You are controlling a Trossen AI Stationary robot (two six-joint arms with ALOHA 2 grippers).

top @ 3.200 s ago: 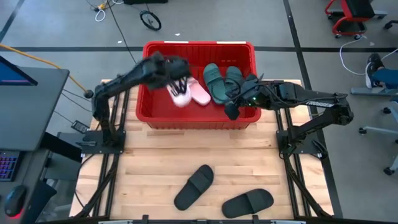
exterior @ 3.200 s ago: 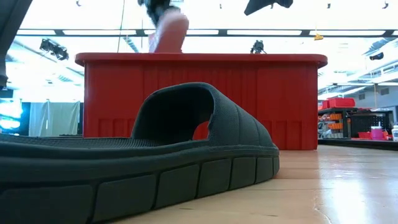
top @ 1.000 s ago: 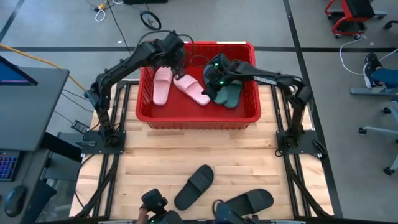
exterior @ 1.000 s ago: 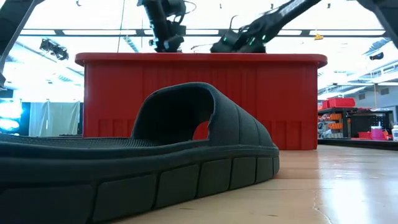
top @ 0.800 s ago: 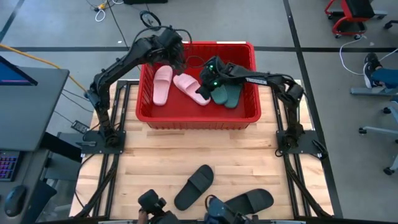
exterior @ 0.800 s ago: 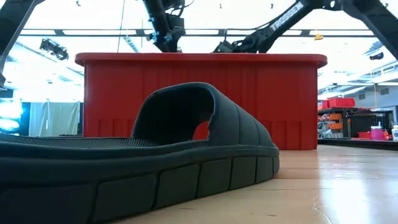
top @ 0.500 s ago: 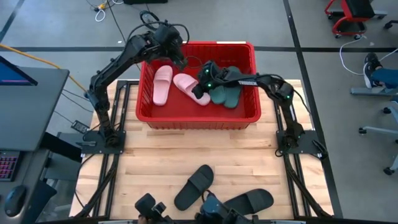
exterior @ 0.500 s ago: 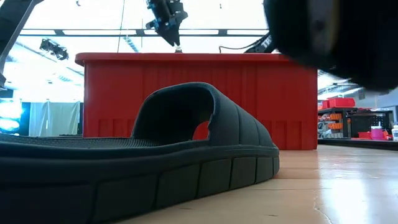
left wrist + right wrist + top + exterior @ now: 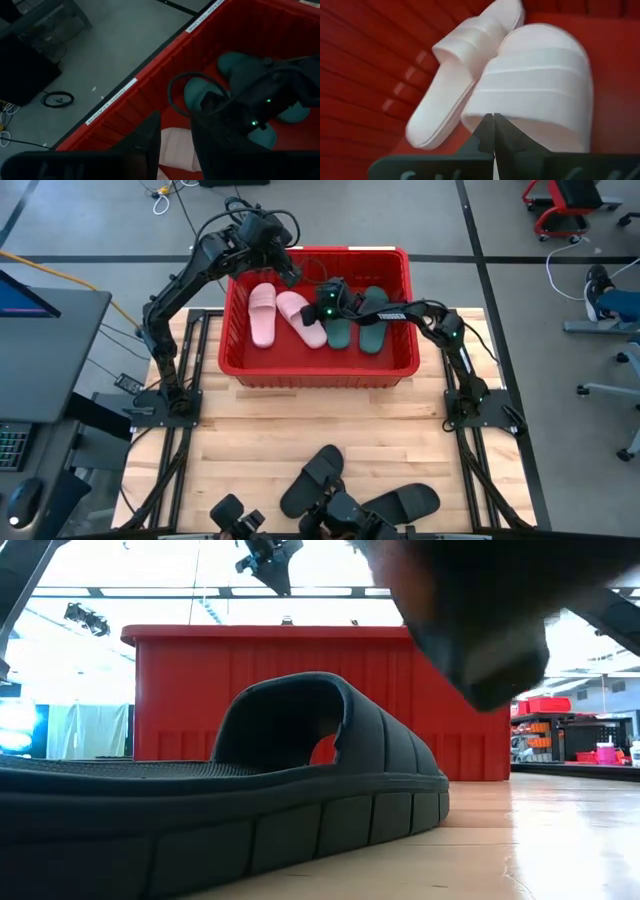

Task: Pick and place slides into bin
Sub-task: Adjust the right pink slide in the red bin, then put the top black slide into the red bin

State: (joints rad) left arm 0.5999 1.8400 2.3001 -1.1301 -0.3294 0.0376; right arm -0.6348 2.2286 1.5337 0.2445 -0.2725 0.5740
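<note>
Four of six slides in the bin (image 9: 318, 368): 2 pink (image 9: 263, 315), 2 green (image 9: 372, 318). Two black (image 9: 310, 478) left on the surface (image 9: 240, 450). Left tool (image 9: 268, 242) over bin's far-left corner, slightly parted, empty; right tool (image 9: 318, 313) inside by pink pair, closed, empty

My light wooden plank tabletop (image 9: 250, 450) sits on grey concrete floor (image 9: 90, 220). There's a red wheeled stool base (image 9: 562, 205) off in the corner, plus a small coil of black cable (image 9: 241, 212) lying loose.

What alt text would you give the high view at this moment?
Seen from above, a red bin at the table's far side holds two pink slides and two green slides. The left gripper hovers above it and the right gripper is inside it, while two black slides lie on the near table.
</note>
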